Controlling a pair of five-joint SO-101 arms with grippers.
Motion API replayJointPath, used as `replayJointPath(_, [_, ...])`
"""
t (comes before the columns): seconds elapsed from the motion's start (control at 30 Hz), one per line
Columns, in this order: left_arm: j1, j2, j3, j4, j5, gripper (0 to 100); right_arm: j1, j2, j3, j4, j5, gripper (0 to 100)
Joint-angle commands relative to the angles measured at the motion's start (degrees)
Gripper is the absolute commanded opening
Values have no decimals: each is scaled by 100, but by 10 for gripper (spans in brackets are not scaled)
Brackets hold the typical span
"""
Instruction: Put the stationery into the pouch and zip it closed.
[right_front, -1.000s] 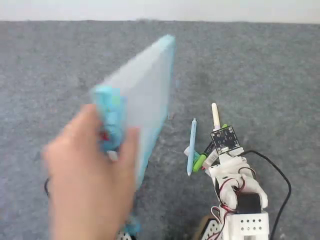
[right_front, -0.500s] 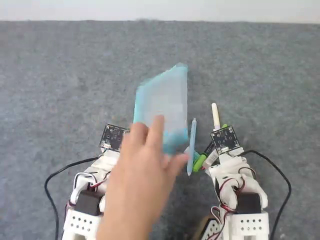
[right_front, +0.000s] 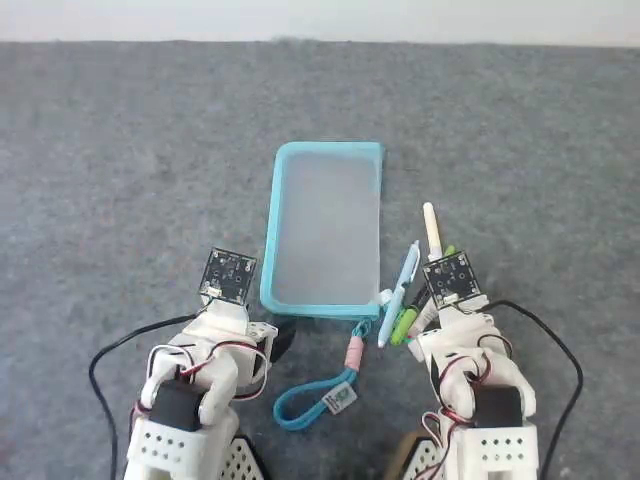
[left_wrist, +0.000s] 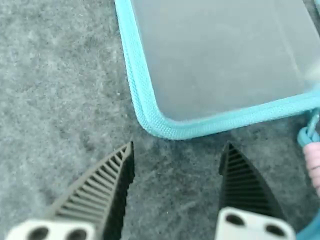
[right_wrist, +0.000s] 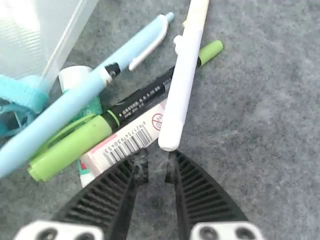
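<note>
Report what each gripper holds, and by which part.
Nothing is held. The left gripper stands open by the pouch; the right gripper is shut, empty, near the white pen.

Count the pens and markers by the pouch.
3, piled together beside the pouch: a light blue pen, and a white pen across a green-capped black marker. Others may hide underneath.

High cam: overhead, looking down on the whole grey mat (right_front: 120, 130) and pouch (right_front: 328, 230). Wrist cams: low, close to the mat, facing forward. Left shares the pouch's near corner with it, right the blue pen (right_wrist: 75, 102).
</note>
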Motion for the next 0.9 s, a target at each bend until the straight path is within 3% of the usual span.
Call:
replayJointPath(0.0, [18, -79, -40, 26, 35, 265, -57, -84, 105, 57, -26, 84])
replayJointPath(0.87, [70, -79, -40, 26, 35, 265, -31, -84, 105, -4, -18, 87])
